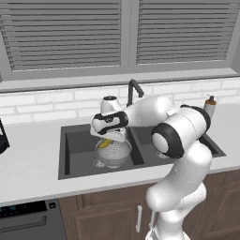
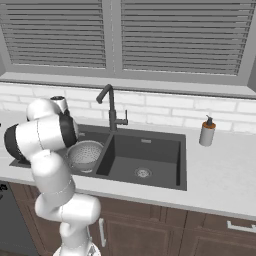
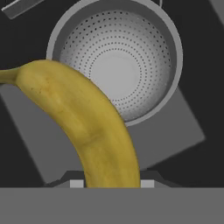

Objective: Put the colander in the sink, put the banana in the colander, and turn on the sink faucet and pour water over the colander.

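Observation:
The round mesh colander [image 1: 114, 153] [image 2: 85, 154] [image 3: 118, 65] stands in the left basin of the dark double sink [image 1: 77, 152] [image 2: 145, 150]. My gripper [image 1: 111, 137] [image 3: 112, 182] hangs just above the colander, pointing down, and is shut on the yellow banana [image 1: 105, 143] [image 3: 87, 127]. In the hand view the banana curves up and to the left across the colander's rim, and the colander's bowl holds nothing. The dark gooseneck faucet [image 1: 134, 89] [image 2: 109, 107] rises behind the divider, and no water runs from it.
A soap dispenser bottle [image 1: 209, 107] [image 2: 206, 131] stands on the counter to the right of the sink. A dark object [image 1: 2, 138] sits at the counter's far left edge. A tiled wall and a window with blinds lie behind. Cabinets run below.

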